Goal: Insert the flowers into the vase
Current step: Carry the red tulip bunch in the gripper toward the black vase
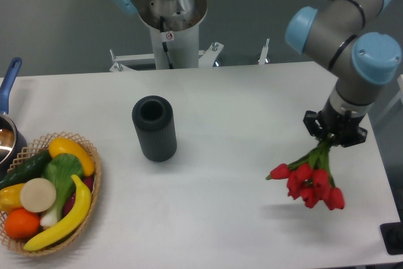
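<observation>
The flowers [308, 184], red tulip buds on green stems, hang at the right of the table with the buds pointing down and toward the front, a shadow beneath them. My gripper [332, 133] is shut on the green stems just above the buds; its fingers are largely hidden by the black wrist housing. The vase [154, 128], a dark ribbed cylinder with its round mouth up, stands upright left of the table's middle, far to the left of the flowers.
A wicker basket [94, 181] of fruit and vegetables sits at the front left. A metal pot with a blue handle [7, 77] is cut off by the left edge. The robot base [169, 23] stands behind the table. A black object [393, 239] sits at the front right corner.
</observation>
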Controlling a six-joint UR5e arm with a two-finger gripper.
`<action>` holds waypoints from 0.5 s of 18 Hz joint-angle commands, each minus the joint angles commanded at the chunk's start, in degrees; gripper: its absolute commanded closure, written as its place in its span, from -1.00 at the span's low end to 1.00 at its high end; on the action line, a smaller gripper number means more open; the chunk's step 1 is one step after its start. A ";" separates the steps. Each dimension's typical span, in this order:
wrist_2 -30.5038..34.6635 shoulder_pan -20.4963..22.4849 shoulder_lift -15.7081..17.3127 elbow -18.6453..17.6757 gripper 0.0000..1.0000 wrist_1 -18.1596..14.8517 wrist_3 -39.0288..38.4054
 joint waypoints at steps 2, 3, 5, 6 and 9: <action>-0.52 -0.09 0.18 0.00 1.00 0.00 0.09; -0.79 -0.09 0.52 0.08 1.00 -0.09 -0.09; -2.19 -0.44 1.23 0.09 1.00 0.09 -1.66; -2.55 -0.62 1.32 0.09 1.00 0.26 -2.54; -6.48 -1.14 2.98 0.09 1.00 0.53 -3.43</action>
